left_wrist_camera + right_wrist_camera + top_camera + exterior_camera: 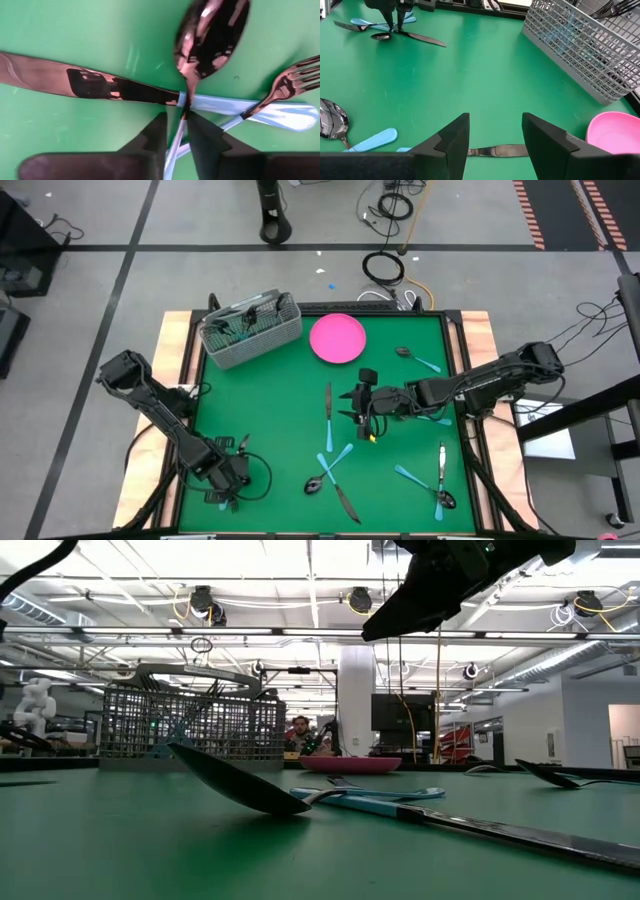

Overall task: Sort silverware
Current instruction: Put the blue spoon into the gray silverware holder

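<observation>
Three pieces of silverware lie crossed at the table's near left corner: a blue-handled spoon point(212, 35), a knife point(75, 80) with a dark blade, and a fork point(295, 77). The spoon's neck rests across the knife where blade meets handle. My left gripper point(176, 145) stands over this cluster point(222, 496), pointing down, its fingers closed in on the spoon's handle. My right gripper point(495, 140) hovers open above the middle of the table point(362, 415) with nothing between its fingers; a dark knife point(495, 150) lies on the mat beneath it. My left gripper pinches the spoon's light blue handle point(179, 125) just behind the neck, one finger on each side. The fingers come from above, pointing down, and lie across the handle. The spoon still rests on the mat and on the knife.
A grey wire basket point(250, 330) holding some cutlery stands at the far left, a pink plate point(337, 338) beside it. More silverware lies scattered: a spoon point(415, 358) at the far right, a knife point(327, 405) mid-table, crossed pieces point(330, 470) near the front, others point(440, 480) at the near right.
</observation>
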